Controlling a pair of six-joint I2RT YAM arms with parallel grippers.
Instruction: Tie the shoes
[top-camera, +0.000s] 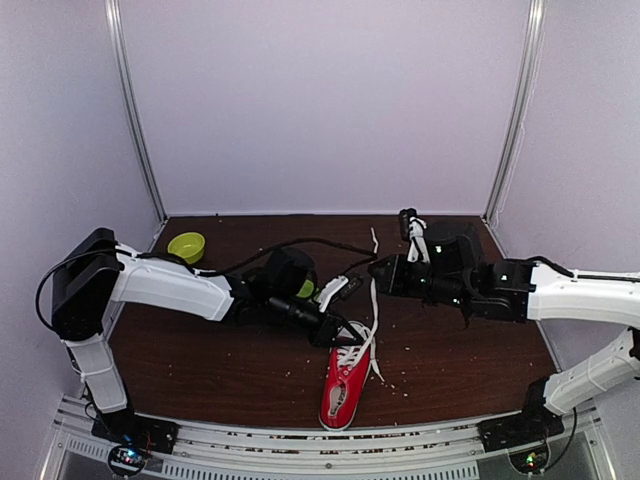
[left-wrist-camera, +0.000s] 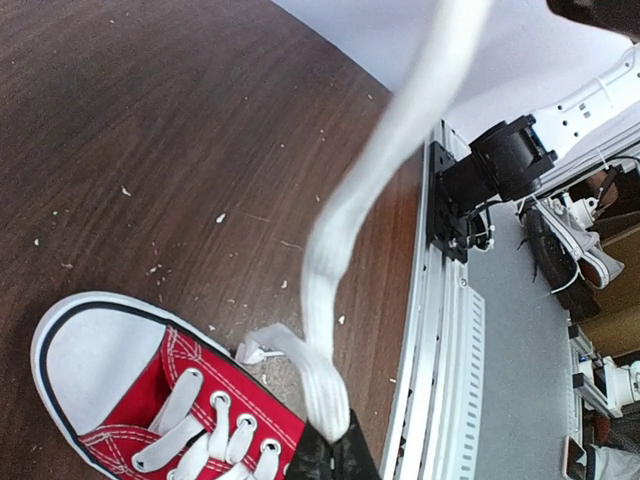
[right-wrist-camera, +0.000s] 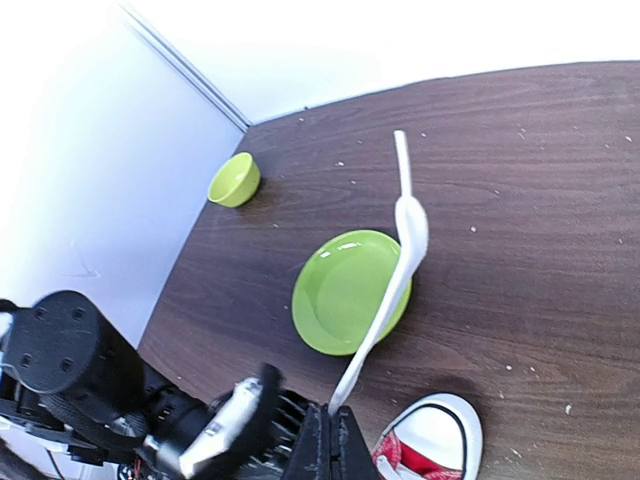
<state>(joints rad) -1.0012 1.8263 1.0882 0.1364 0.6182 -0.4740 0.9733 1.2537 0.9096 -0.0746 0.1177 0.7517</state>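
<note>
Sneaker (top-camera: 343, 388) laces (left-wrist-camera: 330, 240) lifted, by the bench's (top-camera: 450, 340) near edge.
We found left pincer (top-camera: 332, 336) and right pincer (top-camera: 375, 267) both clamped on the laces, holding them clear, probably for knotting.

The top camera looks down from above and behind the arms over the whole table (top-camera: 460, 360). The left wrist camera hangs close over the shoe (left-wrist-camera: 150, 400), facing near and right; the right wrist camera faces far left, past the plate (right-wrist-camera: 340, 290) (all three catch the shoe's toe).
</note>
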